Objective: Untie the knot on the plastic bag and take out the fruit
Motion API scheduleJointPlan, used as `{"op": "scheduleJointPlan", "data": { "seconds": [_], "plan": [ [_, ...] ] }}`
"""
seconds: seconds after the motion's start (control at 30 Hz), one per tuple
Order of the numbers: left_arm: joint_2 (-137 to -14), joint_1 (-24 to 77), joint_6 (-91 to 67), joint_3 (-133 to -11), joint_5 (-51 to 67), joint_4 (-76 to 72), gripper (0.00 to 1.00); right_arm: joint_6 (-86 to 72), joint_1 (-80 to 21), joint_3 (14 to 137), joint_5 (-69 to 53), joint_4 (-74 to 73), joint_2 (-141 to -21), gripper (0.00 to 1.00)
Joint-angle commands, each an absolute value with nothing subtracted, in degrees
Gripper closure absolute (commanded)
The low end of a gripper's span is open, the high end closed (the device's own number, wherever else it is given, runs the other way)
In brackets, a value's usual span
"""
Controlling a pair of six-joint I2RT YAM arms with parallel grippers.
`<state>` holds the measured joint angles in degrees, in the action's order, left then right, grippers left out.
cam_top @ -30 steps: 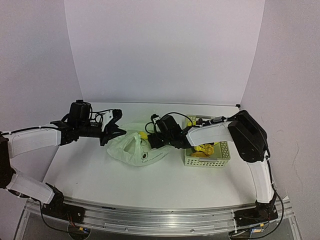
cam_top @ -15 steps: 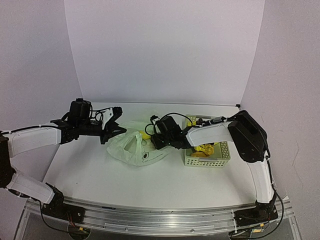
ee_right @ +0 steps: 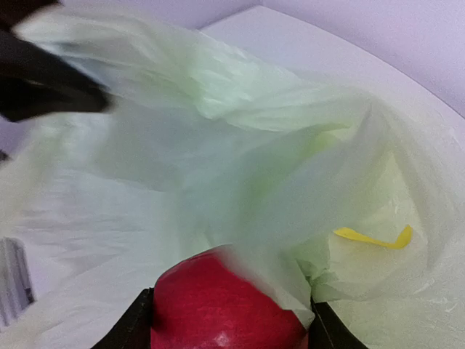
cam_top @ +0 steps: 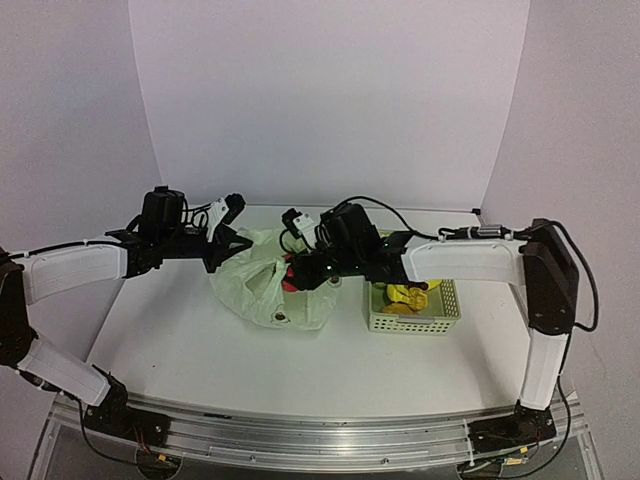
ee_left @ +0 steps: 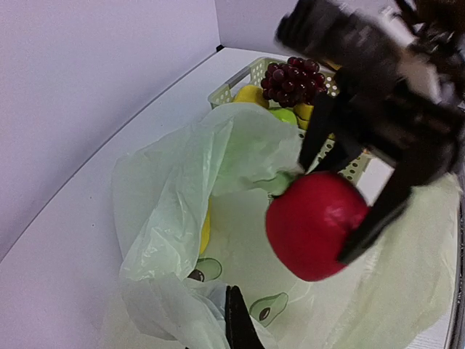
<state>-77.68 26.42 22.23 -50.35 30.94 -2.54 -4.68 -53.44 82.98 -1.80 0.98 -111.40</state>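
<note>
Fingers of your right gripper (ee_left: 328, 211) grasp the round red toy apple (ee_left: 312, 229), holding it at the open mouth of the thin pale green plastic bag (cam_top: 255, 297), which lies on the white table (cam_top: 200, 345) just left of the pale green perforated basket (cam_top: 415, 324). A fold of plastic drapes over the apple. Your left gripper (cam_top: 226, 243), farther left of the basket, has its fingers clenched on the bag's raised rim. Dark purple grapes (ee_left: 294, 75) and yellow fruits (cam_top: 405, 296) sit inside the basket.

A white desk (cam_top: 300, 370) spreads beneath the jaws. A plain pale back wall (cam_top: 330, 100) rises beyond them, lilac side walls (cam_top: 60, 120) flank them, and the light is soft and even.
</note>
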Motion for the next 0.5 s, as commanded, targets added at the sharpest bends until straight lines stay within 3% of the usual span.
{"op": "scheduleJointPlan", "data": {
  "seconds": [0.0, 0.27, 0.47],
  "plan": [
    [-78.19, 25.77, 20.51, -53.2, 28.55, -4.02, 1.0, -8.98, -53.24, 81.36, -16.14, 4.87, -105.37, 0.7],
    [-77.76, 25.5, 20.49, -53.33, 28.02, -3.72, 1.0, -14.84, -49.99, 78.35, -24.35, 4.94, -99.53, 0.68],
    [-77.21, 25.19, 20.48, -53.03, 26.33, -4.16, 1.0, -18.06, -46.71, 70.33, -22.85, -0.3, -93.7, 0.67]
  ]
}}
